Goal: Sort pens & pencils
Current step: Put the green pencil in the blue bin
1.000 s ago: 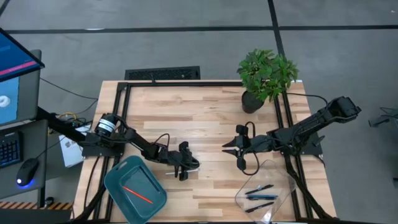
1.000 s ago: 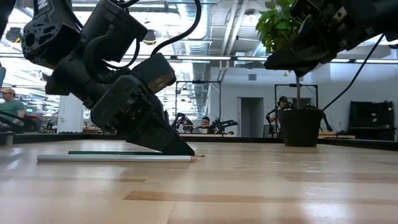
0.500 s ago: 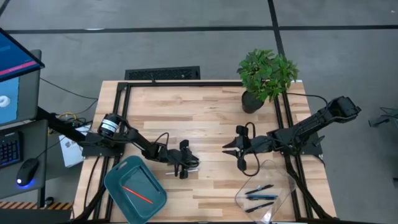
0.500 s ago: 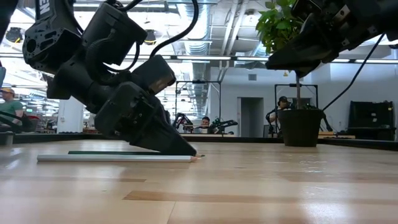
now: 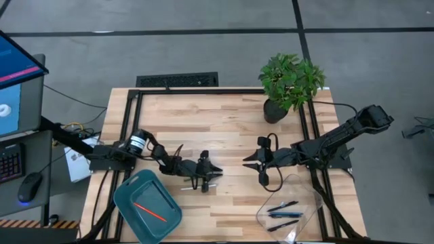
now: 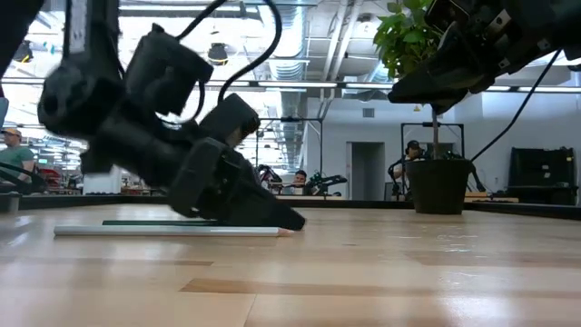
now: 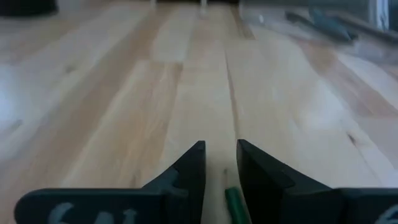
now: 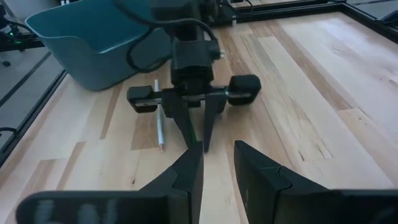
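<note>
A green pencil and a pale pencil lie side by side on the table, left of its middle. My left gripper is low over them, nearly level and pointing toward the table's right edge. It is narrowly open, with the green pencil's end between its fingers. The pale pencil lies beside it. An orange pencil lies in the teal bin. Dark pens lie in the clear tray. My right gripper hovers open at mid-table, facing the left one. My left gripper has one finger on each side of the green pencil's end, lying along the pencil and coming nearly level from the table's left. The pencil lies flat on the table. I cannot tell whether the fingers touch it.
A potted plant stands at the far right corner. The teal bin is at the near left, the clear tray at the near right. Bare wood shows between the two grippers and toward the far edge. People show in the room beyond.
My left gripper has tipped a little further toward level. Its tips have moved a little toward the table's right edge, and the arm has sunk lower. Both pencils have stayed where they were.
</note>
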Motion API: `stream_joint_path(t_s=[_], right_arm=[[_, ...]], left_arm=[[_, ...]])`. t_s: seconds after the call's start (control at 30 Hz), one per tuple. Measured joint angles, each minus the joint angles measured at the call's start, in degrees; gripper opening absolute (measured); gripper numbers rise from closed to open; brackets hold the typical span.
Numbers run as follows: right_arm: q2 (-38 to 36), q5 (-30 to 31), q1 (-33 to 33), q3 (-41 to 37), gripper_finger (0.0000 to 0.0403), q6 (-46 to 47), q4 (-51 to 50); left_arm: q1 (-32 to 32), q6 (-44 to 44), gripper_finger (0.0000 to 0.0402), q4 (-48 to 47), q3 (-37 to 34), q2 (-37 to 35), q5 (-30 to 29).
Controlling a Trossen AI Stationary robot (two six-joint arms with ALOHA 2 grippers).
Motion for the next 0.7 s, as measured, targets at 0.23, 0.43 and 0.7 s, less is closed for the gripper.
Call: stream_joint_path(t_s=[0.23, 0.43, 0.7], right_arm=[[0.0, 0.0, -0.1, 0.0, 0.0113, 0.0, -0.4], [0.0, 0.0, -0.1, 0.0, 0.0113, 0.0, -0.4], [0.0, 0.0, -0.1, 0.0, 0.0113, 0.0, -0.5]], left_arm=[[-0.2, 0.2, 0.0084, 1.5, -0.6, 0.0, 1.1], [-0.1, -1.2, 0.0084, -2.0, -2.0, -2.2, 3.4], [-0.2, -1.7, 0.0084, -2.5, -2.1, -2.3, 4.3]])
